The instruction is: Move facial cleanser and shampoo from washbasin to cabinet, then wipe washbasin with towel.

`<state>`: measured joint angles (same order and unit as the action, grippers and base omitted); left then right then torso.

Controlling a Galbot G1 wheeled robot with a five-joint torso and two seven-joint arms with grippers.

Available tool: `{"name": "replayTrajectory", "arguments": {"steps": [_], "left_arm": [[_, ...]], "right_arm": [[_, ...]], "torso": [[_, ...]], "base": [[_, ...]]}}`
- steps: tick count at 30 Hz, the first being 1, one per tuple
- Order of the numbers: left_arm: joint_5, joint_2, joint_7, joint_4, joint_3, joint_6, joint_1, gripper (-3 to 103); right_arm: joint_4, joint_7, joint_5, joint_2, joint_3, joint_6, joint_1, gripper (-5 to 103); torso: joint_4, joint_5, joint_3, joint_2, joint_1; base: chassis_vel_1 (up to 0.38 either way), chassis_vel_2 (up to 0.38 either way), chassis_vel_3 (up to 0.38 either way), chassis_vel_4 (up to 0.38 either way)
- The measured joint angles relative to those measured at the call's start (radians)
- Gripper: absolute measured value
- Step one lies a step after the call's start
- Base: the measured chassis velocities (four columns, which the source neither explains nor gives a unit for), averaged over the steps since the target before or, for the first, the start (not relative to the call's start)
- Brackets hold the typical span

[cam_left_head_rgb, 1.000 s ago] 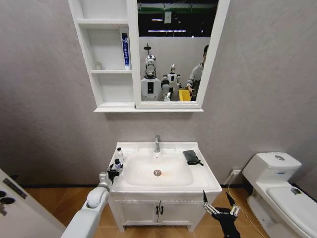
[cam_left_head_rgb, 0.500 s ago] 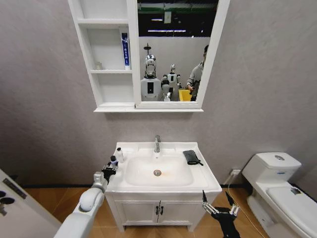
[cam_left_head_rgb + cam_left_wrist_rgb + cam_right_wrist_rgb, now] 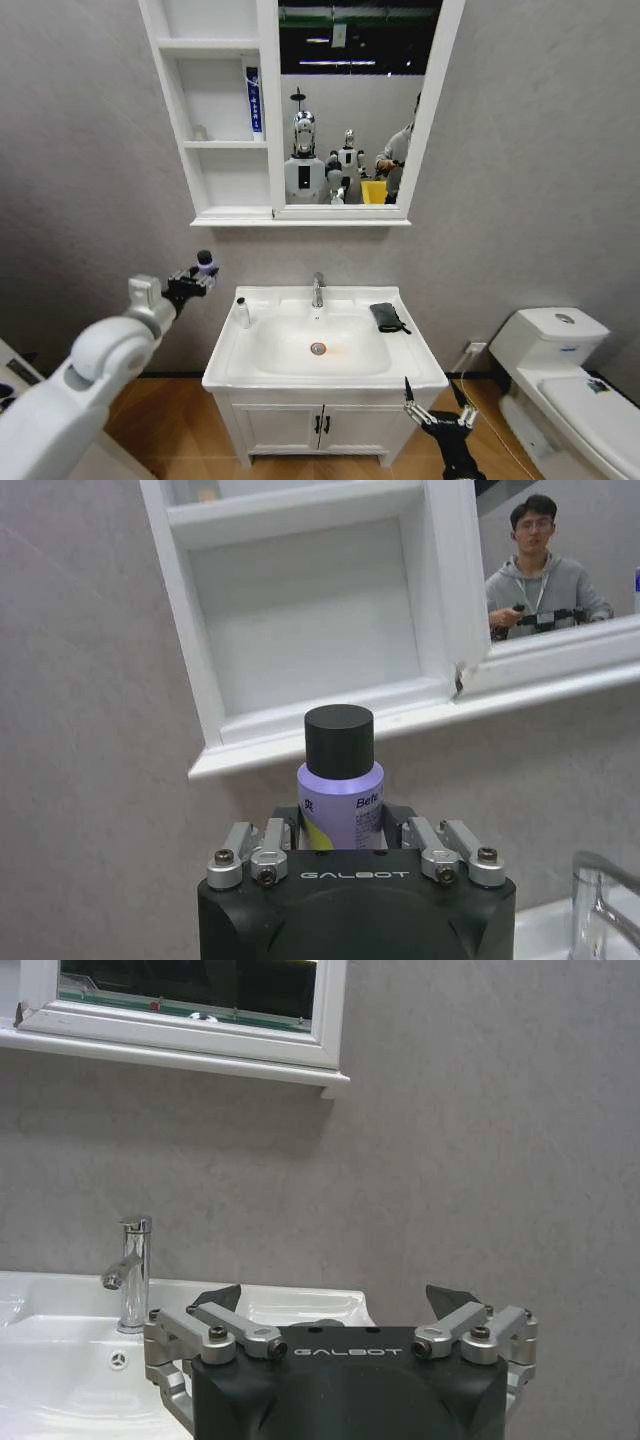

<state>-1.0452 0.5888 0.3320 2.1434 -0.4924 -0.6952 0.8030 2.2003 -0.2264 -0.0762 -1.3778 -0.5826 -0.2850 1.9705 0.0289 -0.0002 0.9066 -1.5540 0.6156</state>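
Purple bottle with black cap (shampoo or cleanser, unclear) now lifted off washbasin, clamped in left pincer, below cabinet shelves. White bottle remaining on surface. Right pincer parked low, spread wide.

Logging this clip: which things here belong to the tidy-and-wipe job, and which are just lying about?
Job:
- purple bottle, held in left claw
- white bottle on washbasin
- towel
- cabinet

Lying about:
- blue tube on shelf
- toilet
- right claw, parked low, open
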Motion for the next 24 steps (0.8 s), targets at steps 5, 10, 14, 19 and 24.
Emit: {"name": "replayTrajectory", "arguments": {"steps": [5, 10, 14, 19, 24], "left_arm": [[-0.080, -0.012, 0.021, -0.118, 0.183, -0.027, -0.285, 42], [-0.069, 0.051, 0.028, -0.278, 0.400, -0.030, -0.556, 42], [-0.037, 0.109, 0.029, -0.413, 0.501, -0.039, -0.690, 42], [0.020, 0.218, 0.018, -0.626, 0.626, -0.044, -0.891, 42], [0.043, 0.298, 0.018, -0.750, 0.678, -0.044, -0.971, 42]], "right_arm": [[0.000, -0.001, -0.008, 0.001, -0.004, -0.002, -0.006, 100], [-0.001, -0.001, -0.011, 0.003, -0.006, -0.002, -0.011, 100], [-0.005, -0.002, -0.013, 0.003, -0.008, -0.003, -0.012, 100], [-0.017, -0.003, -0.023, 0.005, -0.017, -0.011, -0.012, 100], [-0.019, -0.004, -0.043, 0.007, -0.015, -0.012, -0.015, 100]], "torso": [[0.0001, 0.0003, 0.000, 0.000, 0.000], [0.0004, 0.0003, 0.000, 0.000, 0.000], [0.0002, 0.0002, 0.000, 0.000, 0.000], [0.0000, 0.0005, 0.000, 0.000, 0.000], [0.0006, 0.0005, 0.000, 0.000, 0.000]], "base": [[0.000, 0.000, 0.000, 0.000], [0.000, 0.000, 0.000, 0.000], [0.000, 0.000, 0.000, 0.000], [0.000, 0.000, 0.000, 0.000], [0.000, 0.000, 0.000, 0.000]]}}
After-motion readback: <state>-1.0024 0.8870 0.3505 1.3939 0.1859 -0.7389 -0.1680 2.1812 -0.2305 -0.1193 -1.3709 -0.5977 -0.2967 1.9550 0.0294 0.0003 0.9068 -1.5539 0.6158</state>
